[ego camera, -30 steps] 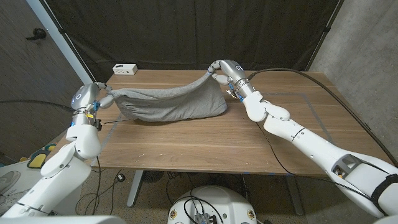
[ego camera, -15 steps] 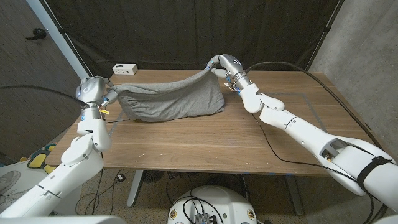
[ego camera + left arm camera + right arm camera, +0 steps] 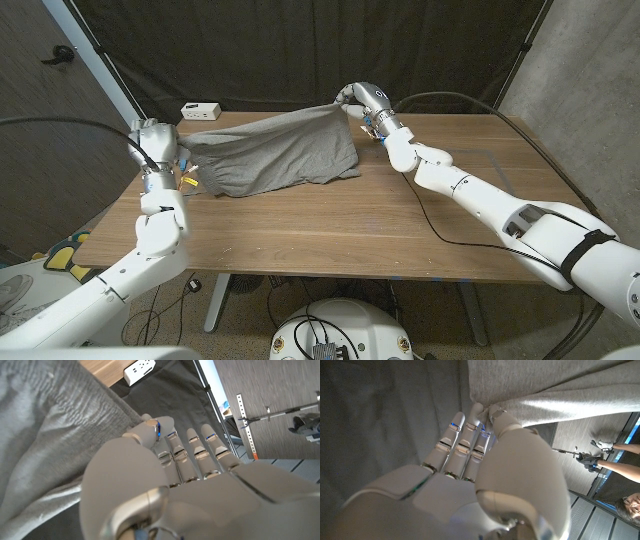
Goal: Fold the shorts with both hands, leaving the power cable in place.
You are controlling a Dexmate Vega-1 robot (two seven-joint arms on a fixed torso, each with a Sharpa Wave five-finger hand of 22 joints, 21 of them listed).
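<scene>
Grey shorts point(image 3: 275, 152) hang stretched between my two hands over the back of the wooden table point(image 3: 350, 230), their lower part lying on the wood. My left hand point(image 3: 160, 145) grips the cloth's left end above the table's left edge; the left wrist view has the grey fabric point(image 3: 45, 435) against the thumb of that hand point(image 3: 165, 475). At the far middle of the table my right hand point(image 3: 358, 103) holds the right end raised; in the right wrist view the thumb of that hand point(image 3: 480, 460) pinches the cloth's hem point(image 3: 545, 400).
A white power strip point(image 3: 201, 110) lies at the table's back left corner, also seen as a power strip point(image 3: 141, 370) past the cloth. A black cable point(image 3: 440, 235) runs along my right arm. A dark curtain hangs behind. A person's arm point(image 3: 625, 467) is far off.
Both hands have carried the shorts' top edge toward the far side of the table; more fabric now lies spread on the wood. The left arm has swung inward.
</scene>
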